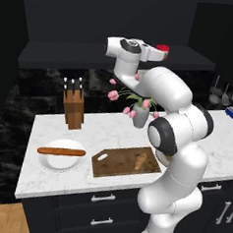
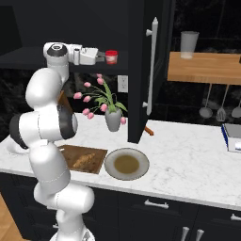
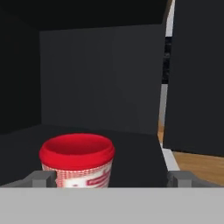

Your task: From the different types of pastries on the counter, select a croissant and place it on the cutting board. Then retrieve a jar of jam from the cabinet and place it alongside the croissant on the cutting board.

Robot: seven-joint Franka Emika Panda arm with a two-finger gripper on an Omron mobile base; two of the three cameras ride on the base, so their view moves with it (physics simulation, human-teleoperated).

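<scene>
Black matte wall cabinet [image 1: 120,20] with a wide dark shelf hangs over a white marble-patterned counter [image 1: 205,144] with navy drawer fronts and silver handles. Small squat red jar of jam [image 3: 77,161] with red lid and paler checked band stands upright on the shelf, near its open edge; in the right base view it sits just left of the open black cabinet door [image 2: 141,70]. Two-finger gripper [image 2: 100,56] is raised to shelf height and pointed level at the jar, jaws spread wide; in the hand view one grey fingertip [image 3: 41,178] sits just left of the jar and the other well off to its right, nothing clamped. Contact with the jar cannot be told.

Down on the counter, brown rectangular wooden cutting board [image 1: 122,162] with pale oval handle hole lies flat near the front edge. Small golden-tan lumpy croissant [image 1: 141,160] lies on its right part. Round white plate [image 1: 48,162] left of the board carries a long thin orange-brown bread stick [image 1: 61,151]. Wooden knife block [image 1: 73,107] stands behind the plate. Grey vase of pink tulips [image 2: 113,118] stands behind the board. Round grey-brown plate [image 2: 112,169] lies just right of the board. Metal utensils [image 2: 221,112] hang at the far right wall.
</scene>
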